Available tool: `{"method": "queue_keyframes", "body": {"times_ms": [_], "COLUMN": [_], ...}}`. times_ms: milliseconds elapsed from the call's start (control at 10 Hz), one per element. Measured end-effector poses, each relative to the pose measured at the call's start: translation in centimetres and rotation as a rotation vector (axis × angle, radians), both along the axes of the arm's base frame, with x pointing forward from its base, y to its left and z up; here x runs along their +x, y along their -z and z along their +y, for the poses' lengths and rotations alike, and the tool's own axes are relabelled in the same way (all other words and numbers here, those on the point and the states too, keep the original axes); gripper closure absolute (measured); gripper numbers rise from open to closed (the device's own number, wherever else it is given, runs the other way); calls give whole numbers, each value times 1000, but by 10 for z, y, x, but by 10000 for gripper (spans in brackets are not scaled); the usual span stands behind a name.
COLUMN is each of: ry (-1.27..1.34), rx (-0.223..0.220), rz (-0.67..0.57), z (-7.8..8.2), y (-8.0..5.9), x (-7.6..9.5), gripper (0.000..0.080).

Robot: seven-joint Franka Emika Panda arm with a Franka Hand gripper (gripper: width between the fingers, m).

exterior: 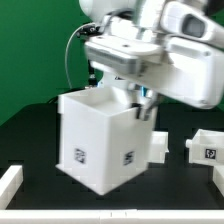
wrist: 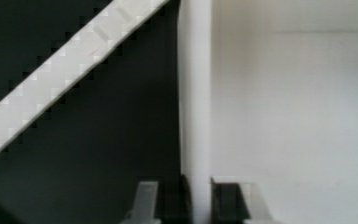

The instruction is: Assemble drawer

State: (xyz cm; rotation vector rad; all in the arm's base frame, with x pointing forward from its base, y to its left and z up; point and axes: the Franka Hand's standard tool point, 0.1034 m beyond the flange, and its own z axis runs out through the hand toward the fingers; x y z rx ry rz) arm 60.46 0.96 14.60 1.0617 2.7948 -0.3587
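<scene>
Exterior view: the hollow white casing (exterior: 98,145) is held up above the dark tabletop (exterior: 30,130) with its open face up. The end effector (exterior: 140,108) holds the rim at the exterior view's right. One tray box (exterior: 158,147) waits just beside the casing.

Wrist view: the end effector (wrist: 190,186) is narrowed onto the casing wall (wrist: 194,100), one finger on each face. This is probably because the casing is too wide to span.
</scene>
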Motion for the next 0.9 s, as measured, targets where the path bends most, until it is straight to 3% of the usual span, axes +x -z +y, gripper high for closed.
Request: {"method": "queue_keyframes", "body": {"times_ms": [100, 600, 900], "ry": [58, 14, -17], "rx": [13, 17, 12], "rz": [-24, 13, 90], "z": [12, 2, 36], "y": [1, 5, 14], "x": [-3, -7, -6], "gripper": [764, 764, 764]}}
